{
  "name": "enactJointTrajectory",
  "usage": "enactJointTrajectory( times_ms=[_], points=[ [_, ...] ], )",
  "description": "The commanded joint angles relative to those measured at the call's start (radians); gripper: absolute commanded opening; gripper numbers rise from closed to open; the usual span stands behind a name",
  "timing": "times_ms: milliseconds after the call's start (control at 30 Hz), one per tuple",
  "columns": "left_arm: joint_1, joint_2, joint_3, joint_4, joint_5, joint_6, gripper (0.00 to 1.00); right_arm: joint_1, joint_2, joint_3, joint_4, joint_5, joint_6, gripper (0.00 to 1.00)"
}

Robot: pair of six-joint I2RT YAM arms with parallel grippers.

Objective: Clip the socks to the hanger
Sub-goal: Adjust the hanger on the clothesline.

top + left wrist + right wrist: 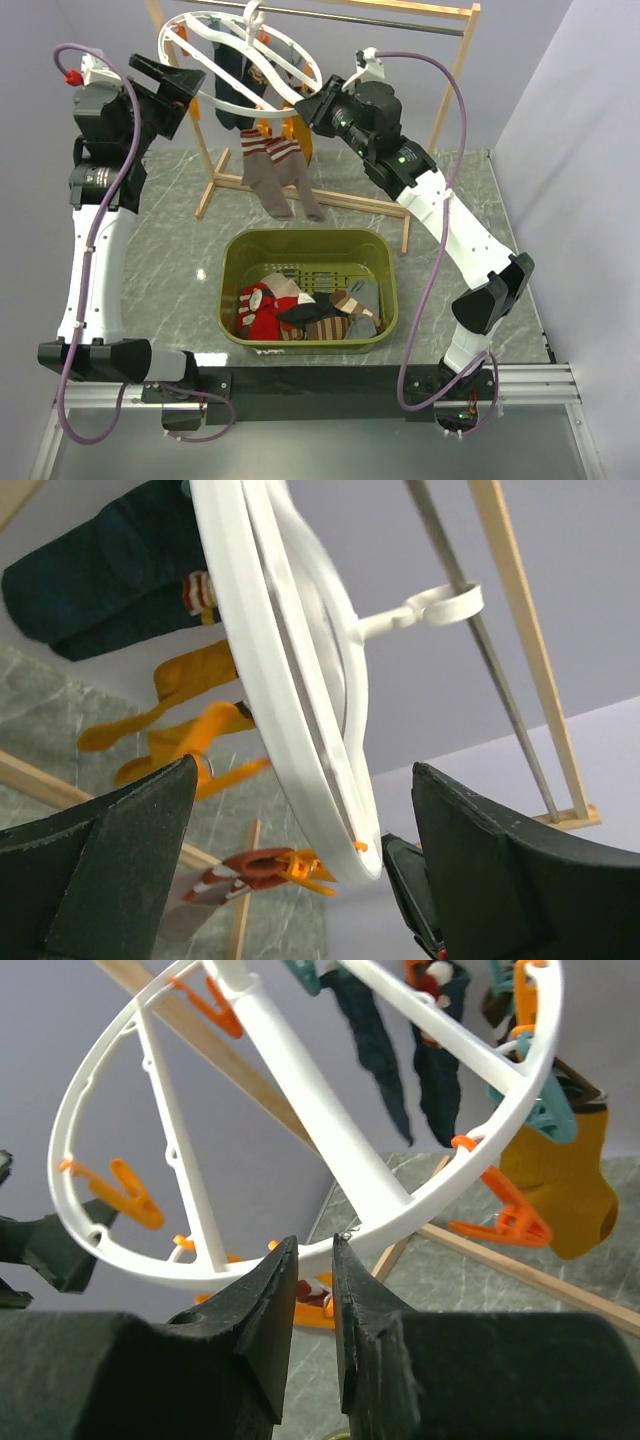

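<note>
While the left hand [303,770] spreads wide astride the hanger [285,730] rim, gaps either side, we find the right hand [313,1244] nearly pressed together; grip unclear.

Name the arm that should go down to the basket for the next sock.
Left. The left gripper stands wide open and empty, with the hanger rim loose between its fingers. The right gripper looks pinched on that rim, probably steadying it, so the left is freer to reach the basket.
</note>
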Motion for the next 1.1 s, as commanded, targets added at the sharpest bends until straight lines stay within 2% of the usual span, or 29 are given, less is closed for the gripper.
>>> enactJointTrajectory(
  times_ms=[0, 133, 200, 333, 500, 567, 633, 800, 933, 1067],
  points=[
    [-0.04, -0.024, 0.007, -0.022, -0.065, -0.017, 0.94, 0.026, -0.007, 0.047, 0.032, 0.03, -0.031, 0.27],
    [-0.107, -0.079, -0.082, 0.02, -0.148, -0.061, 0.93, 0.053, -0.004, 0.061, 0.028, 0.047, -0.052, 0.28],
    [-0.141, -0.108, -0.113, 0.024, -0.242, -0.09, 0.92, 0.064, -0.002, 0.063, 0.031, 0.046, -0.051, 0.28],
    [-0.179, -0.133, -0.136, 0.012, -0.308, -0.119, 0.92, 0.089, 0.008, 0.076, 0.042, 0.049, -0.065, 0.28],
    [-0.182, -0.11, -0.17, 0.09, -0.239, -0.161, 0.88, 0.107, 0.028, 0.099, 0.042, 0.043, -0.071, 0.28],
    [-0.187, -0.073, -0.153, 0.105, -0.219, -0.161, 0.8, 0.116, 0.033, 0.105, 0.045, 0.046, -0.077, 0.28],
    [-0.189, -0.044, -0.121, 0.105, -0.221, -0.161, 0.78, 0.119, 0.036, 0.119, 0.042, 0.049, -0.088, 0.28],
    [-0.187, -0.015, -0.075, 0.085, -0.283, -0.152, 0.53, 0.133, 0.011, 0.118, 0.022, 0.076, -0.117, 0.3],
    [-0.157, 0.01, -0.042, 0.053, -0.31, -0.146, 0.48, 0.133, -0.031, 0.109, -0.005, 0.129, -0.181, 0.36],
    [-0.071, 0.007, -0.067, 0.082, -0.244, -0.179, 0.43, 0.132, -0.105, 0.047, 0.008, 0.239, -0.258, 0.44]
  ],
)
